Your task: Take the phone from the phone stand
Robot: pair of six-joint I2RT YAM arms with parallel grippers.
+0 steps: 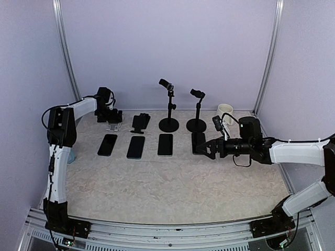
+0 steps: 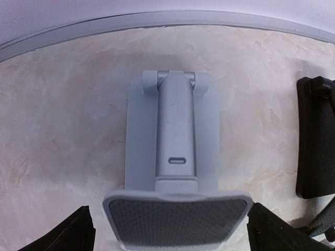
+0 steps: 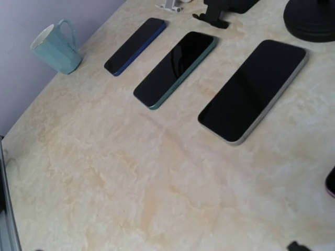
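Treat the removal as apparently done: the phone stand (image 2: 175, 157) at the far left corner of the worktop (image 1: 172, 183) sits empty under your released left tool (image 2: 170, 219), the nearest phone (image 1: 107, 145) lies flat toward the near edge, and the right tool (image 1: 208, 148) is released too.

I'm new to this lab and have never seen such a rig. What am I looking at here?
Two robot arms are bolted to a table. The wide picture looks down from above; the other two come from a camera on each wrist. The left hand is open at an empty grey phone stand; the right hand is open too, holding nothing. Phones lie flat in a row. Behind them stand a black holder, two microphone stands and a white cup; a teal mug sits at the left.
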